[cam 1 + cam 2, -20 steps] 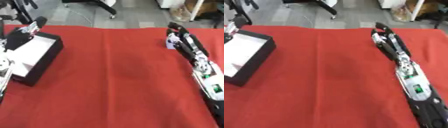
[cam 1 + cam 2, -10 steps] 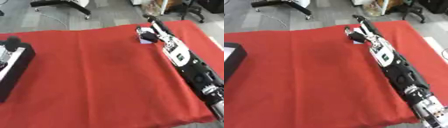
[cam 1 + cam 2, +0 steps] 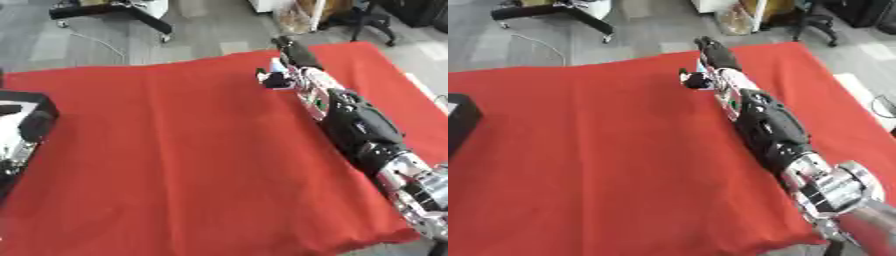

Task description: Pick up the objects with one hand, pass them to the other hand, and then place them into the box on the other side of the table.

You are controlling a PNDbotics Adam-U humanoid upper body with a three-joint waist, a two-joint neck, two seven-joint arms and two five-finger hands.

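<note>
My right arm lies stretched across the red cloth (image 3: 175, 150) toward the table's far edge. Its black right hand (image 3: 715, 56) sits at the far edge with fingers straight and the thumb (image 3: 693, 80) sticking out to the left. A small white and pale blue thing (image 3: 278, 66) shows beside the thumb; whether it is pinched is unclear. The black box (image 3: 17, 100) stands at the left edge. A dark shape over the box looks like my left hand (image 3: 35, 124), mostly cut off.
Grey floor lies beyond the table's far edge, with an office chair base (image 3: 114, 10) and a bag (image 3: 741, 17) on it. A white surface (image 3: 859, 95) adjoins the table's right side.
The whole picture has swung to the right, so the camera moved: the box has slid to the left edge. My right arm stays stretched out with its hand at the far edge.
</note>
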